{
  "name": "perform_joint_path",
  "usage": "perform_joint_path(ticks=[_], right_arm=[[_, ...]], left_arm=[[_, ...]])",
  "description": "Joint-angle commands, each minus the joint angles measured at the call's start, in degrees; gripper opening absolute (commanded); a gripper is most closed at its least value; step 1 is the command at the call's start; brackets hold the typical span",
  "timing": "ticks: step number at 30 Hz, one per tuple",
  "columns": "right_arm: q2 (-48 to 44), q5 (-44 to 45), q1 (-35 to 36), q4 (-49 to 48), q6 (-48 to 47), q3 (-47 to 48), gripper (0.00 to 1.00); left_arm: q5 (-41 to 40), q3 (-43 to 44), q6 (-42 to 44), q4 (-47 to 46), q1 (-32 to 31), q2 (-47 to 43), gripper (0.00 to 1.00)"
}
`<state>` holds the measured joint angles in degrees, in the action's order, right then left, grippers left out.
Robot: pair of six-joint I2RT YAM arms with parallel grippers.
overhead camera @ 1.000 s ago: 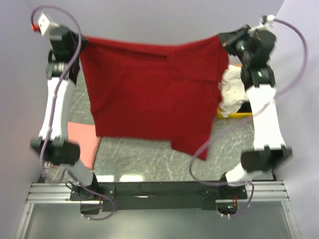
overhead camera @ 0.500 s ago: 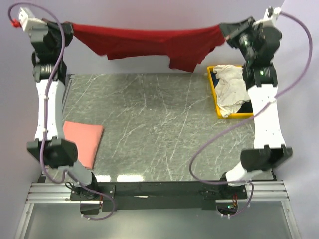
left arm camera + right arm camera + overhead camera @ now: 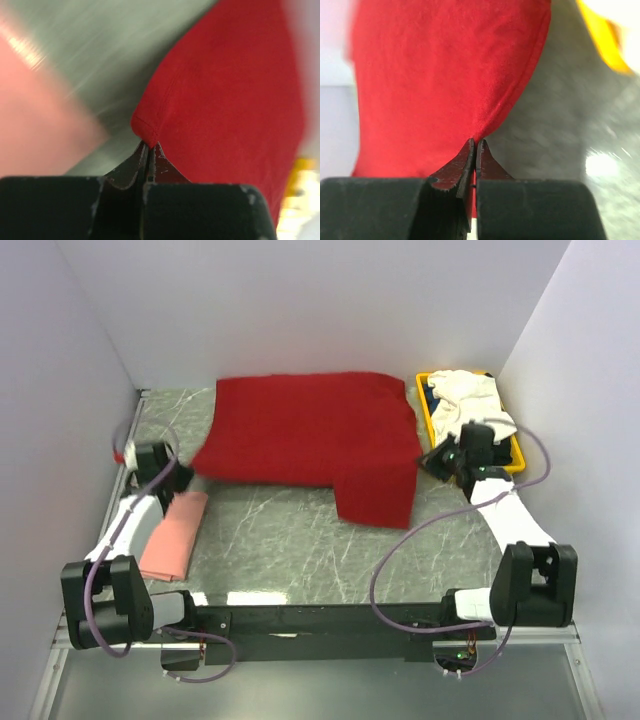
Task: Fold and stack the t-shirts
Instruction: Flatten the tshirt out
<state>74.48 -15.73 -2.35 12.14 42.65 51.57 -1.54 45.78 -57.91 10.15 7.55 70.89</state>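
Held spread in the air over the far half of the worktop, the dark red t-shirt (image 3: pixel 310 435) sends one flap toward the middle. The left tool (image 3: pixel 148 146) has its fingers pressed together on the shirt's near left corner, low over the worktop. The right tool (image 3: pixel 474 143) pinches the hem at the shirt's right edge in the same way. A folded salmon-pink t-shirt (image 3: pixel 172 535) rests by the near left edge. The white t-shirt (image 3: pixel 470 395) is heaped in the yellow bin (image 3: pixel 427 408) at the far right corner.
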Motion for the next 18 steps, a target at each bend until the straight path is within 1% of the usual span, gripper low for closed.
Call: perform_joint_path(ticks=[1, 3, 6, 8, 9, 10, 11, 12, 13, 15, 16, 18], right_arm=[[1.0, 0.3, -0.8, -2.6, -2.8, -3.7, 0.00], [2.9, 0.4, -0.8, -3.9, -3.3, -5.8, 0.00], [4.1, 1.6, -0.9, -3.4, -4.7, -7.6, 0.00], [3.5, 2.7, -0.9, -2.8, -5.1, -8.9, 0.09], [2.5, 2.9, -0.9, -3.1, -5.1, -10.2, 0.14], [2.1, 3.1, -0.9, -3.0, -5.1, -10.8, 0.26], [1.5, 3.2, -0.9, -3.2, -5.1, -11.4, 0.33], [0.3, 3.4, -0.9, -3.1, -5.3, -12.4, 0.38], [-0.2, 4.1, -0.8, -2.9, -5.3, -12.6, 0.48], [-2.1, 4.8, -0.8, -2.5, -5.6, -13.3, 0.52], [-2.9, 4.9, -0.6, -2.2, -5.8, -13.4, 0.55], [-5.7, 6.1, 0.6, -1.8, -6.1, -13.9, 0.56]], left_arm=[[0.5, -7.4, -2.6, -1.7, 0.3, -2.1, 0.01], [0.8, -9.6, -3.3, -1.7, 0.3, -0.9, 0.01], [-0.9, -11.3, -3.3, 0.3, 0.3, -0.4, 0.01], [-1.4, -12.3, -3.3, 1.0, 0.3, -0.8, 0.01], [-1.5, -13.1, -3.1, 0.9, 0.3, -1.5, 0.02], [-1.4, -13.5, -3.0, 0.5, 0.3, -1.5, 0.04], [-1.4, -13.7, -3.0, 0.7, 0.4, -1.6, 0.11], [-1.4, -13.8, -2.7, 0.5, 0.3, -1.4, 0.14], [-1.0, -13.8, -2.5, 0.5, 0.3, -1.1, 0.21], [-1.4, -13.2, -2.1, 1.9, 0.3, -1.1, 0.30], [-1.9, -13.1, -2.0, 2.6, 0.3, -1.5, 0.40], [-3.3, -13.3, -2.4, 3.4, 0.4, -2.6, 0.44]])
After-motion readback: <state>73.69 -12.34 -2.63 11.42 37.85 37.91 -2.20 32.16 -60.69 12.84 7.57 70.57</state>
